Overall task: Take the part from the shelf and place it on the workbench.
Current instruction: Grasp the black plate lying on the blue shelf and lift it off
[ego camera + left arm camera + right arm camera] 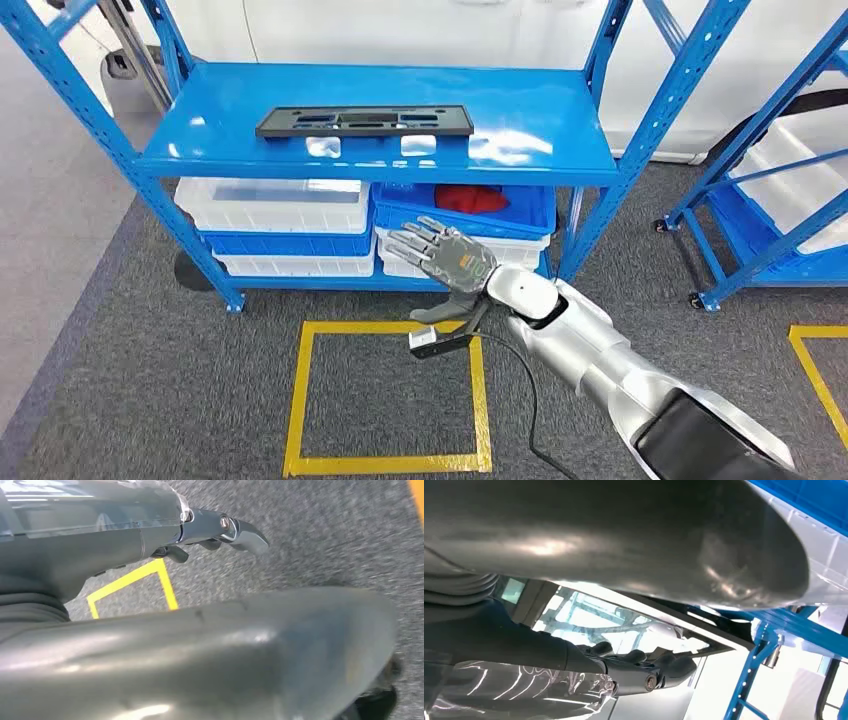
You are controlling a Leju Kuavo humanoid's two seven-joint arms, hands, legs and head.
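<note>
A flat, long dark grey part (365, 121) lies on the top board of the blue shelf (520, 160). My right hand (443, 256) is raised in front of the shelf's lower level, below and a little right of the part, fingers spread and holding nothing. In the right wrist view its dark fingers (644, 667) stretch out under the thick grey thumb (624, 535). My left hand (210, 530) hangs over the grey floor, fingers loosely extended with nothing in them.
Under the top board sit white bins (275, 205), a blue bin (330, 244) and a blue tray with a red thing (475, 198). A yellow taped square (385, 400) marks the carpet before the shelf. A second blue rack (770, 200) stands at the right.
</note>
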